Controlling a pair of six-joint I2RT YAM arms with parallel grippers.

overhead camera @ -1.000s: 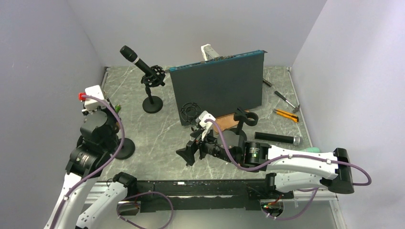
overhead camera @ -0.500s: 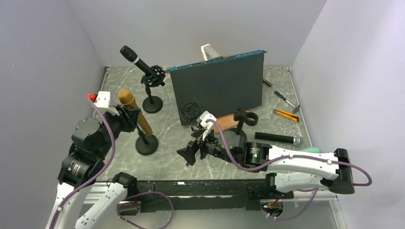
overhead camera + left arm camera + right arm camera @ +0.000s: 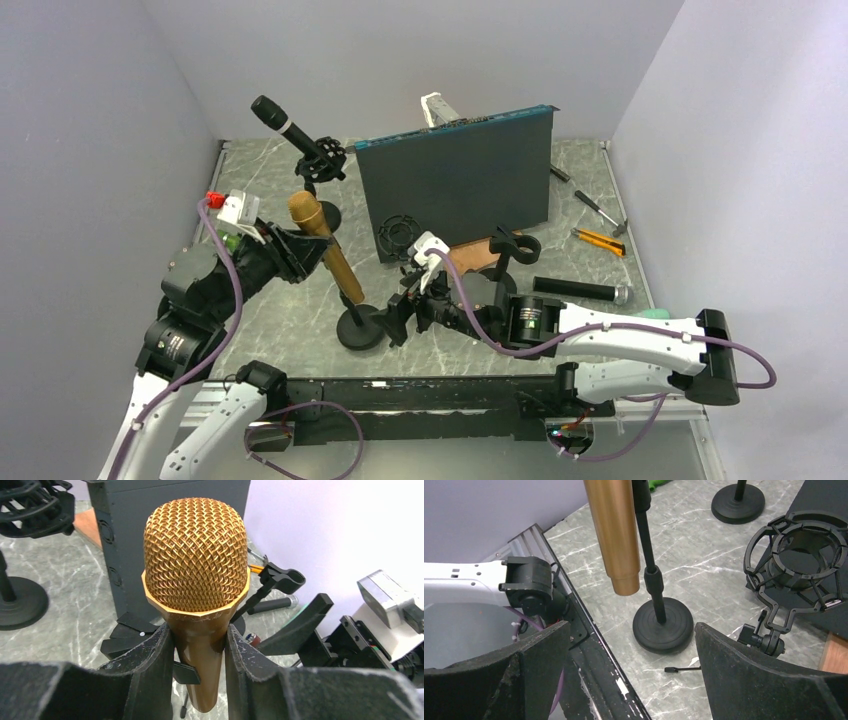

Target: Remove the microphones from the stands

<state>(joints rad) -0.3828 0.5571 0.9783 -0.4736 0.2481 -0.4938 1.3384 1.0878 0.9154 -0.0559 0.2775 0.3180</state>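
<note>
1. Gold metal is what my left gripper (image 3: 199, 647) is closed on. Its jaws stand narrow, pinching the microphone (image 3: 195, 555) on the neck just under the mesh head.
2. The microphone leans over the near middle of the table (image 3: 704, 545), head up and to the left. Its tail hangs free beside the pole of the stand (image 3: 663, 625). The clip joining them is mostly hidden behind my fingers, so I judge it seated but cannot tell how tightly.
3. I expect the body to be rigid, dense for its size and smooth enough to slide in a loose pinch. The mesh looks likely to dent, so the neck or barrel is the place to hold, never the grille.
4. The stand's round black base sits flat on the table. It looks weighted, yet I suspect it will tip or rise with the pull unless it is pinned.
5. My right gripper (image 3: 630, 627) hovers well above that base, jaws spread wide and holding nothing. The pole is the likely spot to brace.
</note>
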